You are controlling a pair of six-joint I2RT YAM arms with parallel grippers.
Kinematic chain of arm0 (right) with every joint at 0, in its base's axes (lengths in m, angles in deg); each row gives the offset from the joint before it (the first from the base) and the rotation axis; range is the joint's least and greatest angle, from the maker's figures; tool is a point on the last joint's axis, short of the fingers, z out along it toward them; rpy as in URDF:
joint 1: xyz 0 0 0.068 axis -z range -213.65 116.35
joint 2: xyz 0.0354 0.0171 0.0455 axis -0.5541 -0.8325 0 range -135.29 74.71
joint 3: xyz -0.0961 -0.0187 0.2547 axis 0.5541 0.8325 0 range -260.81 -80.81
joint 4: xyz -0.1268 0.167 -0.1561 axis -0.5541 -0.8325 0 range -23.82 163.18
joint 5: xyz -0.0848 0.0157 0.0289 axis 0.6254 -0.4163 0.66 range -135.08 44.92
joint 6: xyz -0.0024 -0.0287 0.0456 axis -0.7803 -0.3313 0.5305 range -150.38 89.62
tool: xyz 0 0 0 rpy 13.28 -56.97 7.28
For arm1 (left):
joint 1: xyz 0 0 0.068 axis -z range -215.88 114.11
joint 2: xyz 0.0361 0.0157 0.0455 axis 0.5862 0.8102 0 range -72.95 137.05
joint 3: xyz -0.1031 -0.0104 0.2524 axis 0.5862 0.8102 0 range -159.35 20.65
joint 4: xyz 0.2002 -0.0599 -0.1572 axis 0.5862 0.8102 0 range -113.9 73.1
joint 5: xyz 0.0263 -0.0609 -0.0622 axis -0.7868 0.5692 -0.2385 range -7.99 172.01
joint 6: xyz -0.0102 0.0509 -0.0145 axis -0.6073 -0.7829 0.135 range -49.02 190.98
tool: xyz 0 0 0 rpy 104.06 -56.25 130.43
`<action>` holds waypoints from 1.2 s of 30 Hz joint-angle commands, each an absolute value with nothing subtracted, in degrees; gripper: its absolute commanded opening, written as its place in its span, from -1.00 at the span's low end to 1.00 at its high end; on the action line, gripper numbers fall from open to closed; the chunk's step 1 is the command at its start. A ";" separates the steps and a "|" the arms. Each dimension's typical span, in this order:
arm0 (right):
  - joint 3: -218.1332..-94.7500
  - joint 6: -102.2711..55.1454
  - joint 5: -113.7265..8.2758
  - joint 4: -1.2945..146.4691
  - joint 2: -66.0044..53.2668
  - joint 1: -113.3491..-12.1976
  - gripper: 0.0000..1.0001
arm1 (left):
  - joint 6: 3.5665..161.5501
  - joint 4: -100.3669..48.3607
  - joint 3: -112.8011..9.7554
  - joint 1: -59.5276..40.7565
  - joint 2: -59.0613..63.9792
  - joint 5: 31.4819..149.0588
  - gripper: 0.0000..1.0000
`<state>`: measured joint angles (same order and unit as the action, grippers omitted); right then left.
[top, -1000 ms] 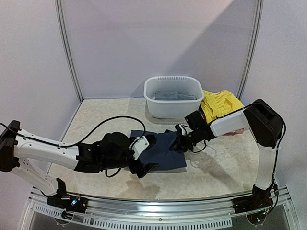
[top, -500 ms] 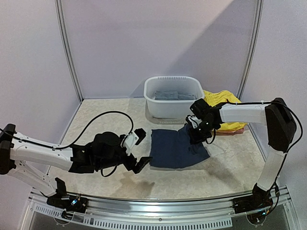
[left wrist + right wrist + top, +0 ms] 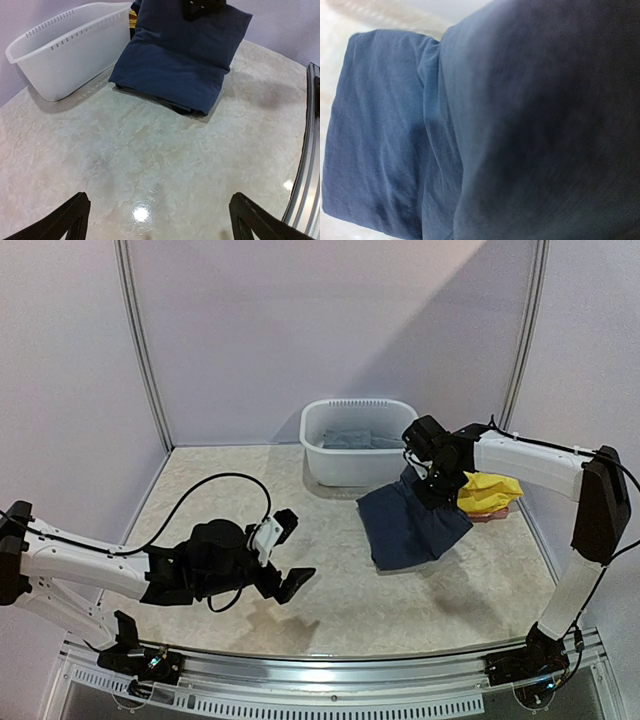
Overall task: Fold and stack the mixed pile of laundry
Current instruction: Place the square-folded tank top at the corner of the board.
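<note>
My right gripper point(image 3: 432, 480) is shut on the top edge of a folded navy garment point(image 3: 410, 525), which hangs from it in front of the white basin. The garment's lower edge seems to rest on the table. That navy garment point(image 3: 395, 140) fills the right wrist view and hides the fingers there. Yellow clothes point(image 3: 490, 488) lie just right of the gripper, over a reddish piece point(image 3: 487, 512). My left gripper point(image 3: 292, 553) hovers open and empty low over the table's left-centre. In the left wrist view the navy garment point(image 3: 180, 55) lies ahead, well beyond the left gripper point(image 3: 157, 220).
A white plastic basin point(image 3: 360, 462) stands at the back centre with grey fabric point(image 3: 350, 439) inside; the same basin point(image 3: 70, 55) shows at the left wrist view's upper left. A black cable point(image 3: 215, 485) loops over the table by the left arm. Booth walls close three sides.
The right gripper has lifted the navy garment and carried it right and back, from the table's centre towards the yellow clothes. The left gripper has barely moved and is still open.
</note>
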<state>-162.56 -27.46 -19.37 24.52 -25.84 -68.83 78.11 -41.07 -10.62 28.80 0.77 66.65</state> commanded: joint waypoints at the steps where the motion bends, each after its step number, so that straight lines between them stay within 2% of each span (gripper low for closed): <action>1: -165.70 -32.51 -7.82 23.06 -22.34 -68.50 -1.00 | 78.64 -42.94 -9.53 27.93 -0.16 67.41 0.98; 18: -170.64 -37.56 3.07 24.70 -16.44 -68.42 -1.00 | 78.80 -44.29 -9.38 27.93 1.16 69.26 0.97; 36: -188.38 -35.16 -1.08 21.75 -19.49 -64.51 -1.00 | 79.47 -44.29 -9.22 28.01 0.48 70.94 0.96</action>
<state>-184.33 -36.73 0.52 22.20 -18.50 -65.20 78.79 -43.34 -9.99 28.78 0.79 69.98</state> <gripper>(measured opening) 0.059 0.981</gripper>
